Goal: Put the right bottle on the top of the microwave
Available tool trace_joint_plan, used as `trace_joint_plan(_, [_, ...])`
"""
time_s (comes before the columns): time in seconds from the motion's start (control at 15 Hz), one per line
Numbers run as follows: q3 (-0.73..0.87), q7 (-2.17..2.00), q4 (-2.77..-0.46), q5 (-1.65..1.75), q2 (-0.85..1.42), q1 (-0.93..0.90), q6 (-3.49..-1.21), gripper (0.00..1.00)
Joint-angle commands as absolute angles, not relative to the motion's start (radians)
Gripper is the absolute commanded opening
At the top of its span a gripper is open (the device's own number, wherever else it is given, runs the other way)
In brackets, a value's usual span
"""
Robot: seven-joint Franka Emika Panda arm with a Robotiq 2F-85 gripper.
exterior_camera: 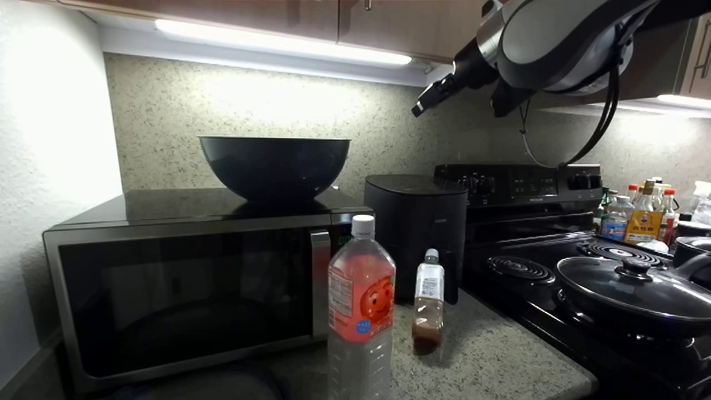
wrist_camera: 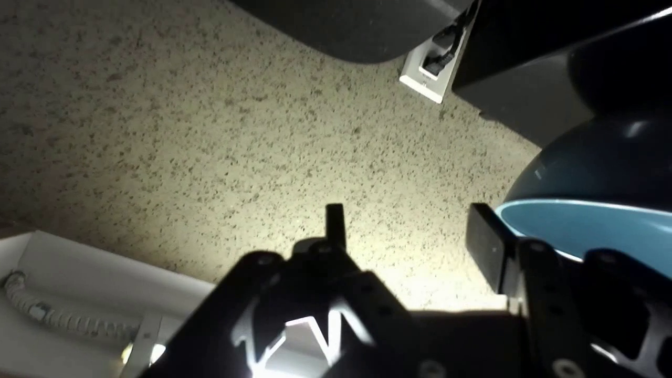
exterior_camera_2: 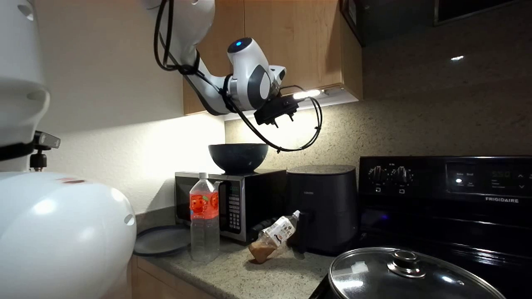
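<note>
High above the counter [exterior_camera_2: 232,274], my gripper [wrist_camera: 409,233] gapes well apart, gripping nothing; the small bottle [exterior_camera_2: 273,236] tilts down there, so grasp, lift and placing onto the microwave [exterior_camera: 183,300] all seem left.

My arm [exterior_camera_2: 247,62] is glossy white and rounded, with a reddish-brown smudge [exterior_camera_2: 70,180] on its bulkiest section [exterior_camera_2: 62,232]. I see a small blue light [exterior_camera_2: 238,43] in a dark round cap [exterior_camera_2: 246,46], a dark grey panel [exterior_camera_2: 253,85] framing a pale oval [exterior_camera_2: 264,86], and a silver collar [exterior_camera: 490,41]. Black straps [exterior_camera_2: 226,89] tie black cables [exterior_camera_2: 264,139] to it. My hand [wrist_camera: 409,236] is black and angular, with open-framed links [wrist_camera: 378,310], flat squared pads [wrist_camera: 485,247] and round metal screws [wrist_camera: 568,368].
</note>
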State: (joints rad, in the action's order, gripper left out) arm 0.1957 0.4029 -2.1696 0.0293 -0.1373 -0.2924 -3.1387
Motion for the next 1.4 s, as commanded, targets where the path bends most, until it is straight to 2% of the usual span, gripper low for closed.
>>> trace_joint_plan(0.0, [0.215, 0.39, -2.185, 0.005, -0.092, -0.288, -3.086, 0.93])
trace_joint_plan(0.13, [0.228, 0.376, -2.191, -0.002, -0.061, -0.283, -3.051, 1.0])
trace_joint_plan(0.4, [0.257, 0.32, -2.186, 0.067, -0.001, -0.259, -3.021, 1.0])
trace_joint_plan(0.8, [0.239, 0.369, -2.251, 0.003, -0.051, -0.294, -3.018, 1.0])
trace_joint_plan(1.0, [0.196, 0.418, -2.393, -0.195, -0.134, -0.354, -3.085, 1.0])
trace_joint_plan(1.33, [0.145, 0.294, -2.598, -0.154, -0.215, -0.309, -3.345, 1.0])
